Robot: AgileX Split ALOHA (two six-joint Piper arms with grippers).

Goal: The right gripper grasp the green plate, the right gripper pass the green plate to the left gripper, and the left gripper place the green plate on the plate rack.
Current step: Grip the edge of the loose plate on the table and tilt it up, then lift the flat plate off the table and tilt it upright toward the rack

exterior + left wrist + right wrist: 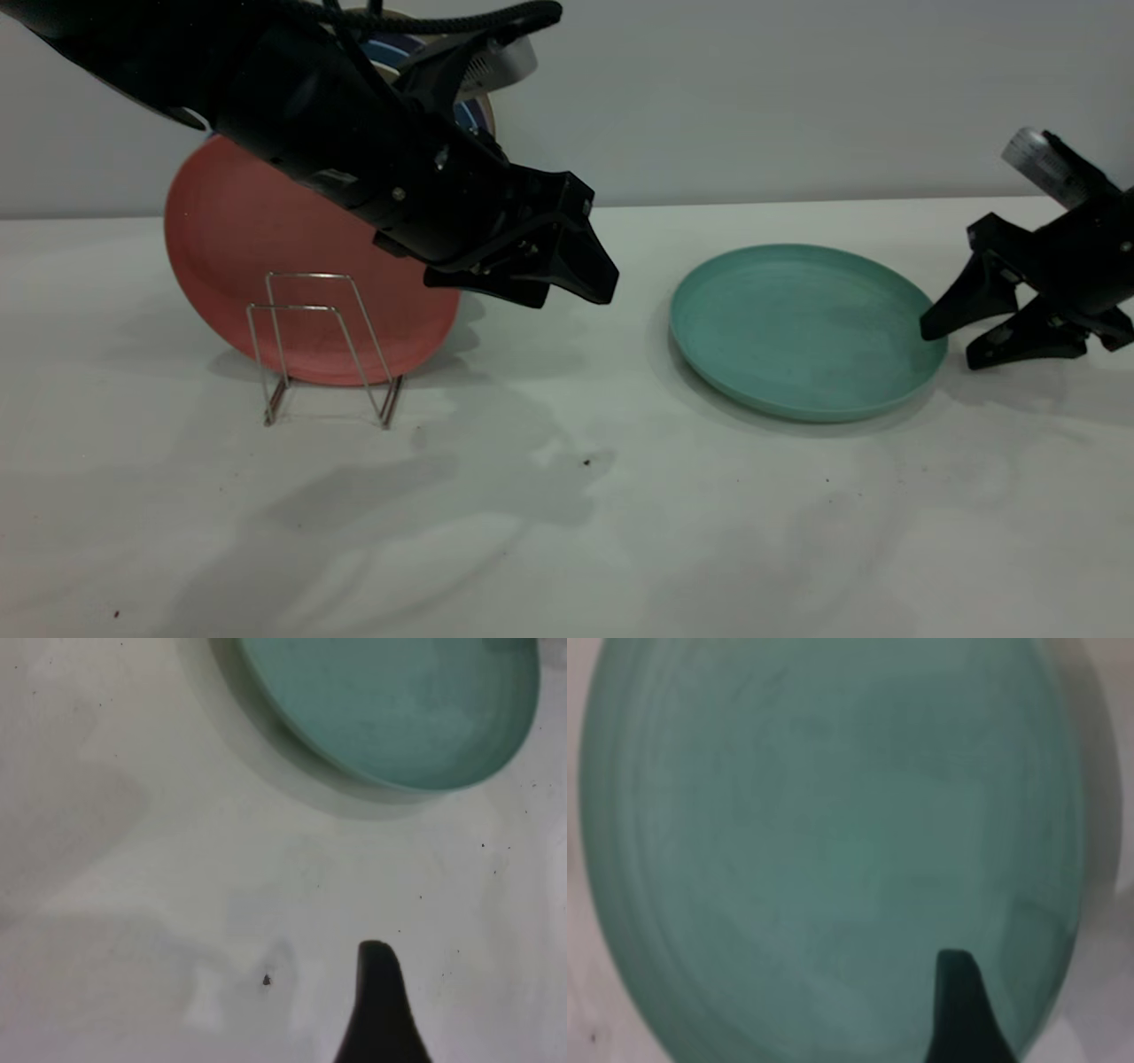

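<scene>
Green plate (802, 332) lies flat on the white table (567, 532), right of centre. Right gripper (946, 344) sits at its right rim, fingers spread, one tip over the rim and one outside it, nothing grasped. Left gripper (567, 288) hovers between plate and plate rack (323, 350), fingers close together and empty; a pink plate (266, 239) stands in the rack.

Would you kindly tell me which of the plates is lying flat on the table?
The green plate, flat beside the right claw. The salmon-pink plate stands on edge behind the plate rack.
</scene>
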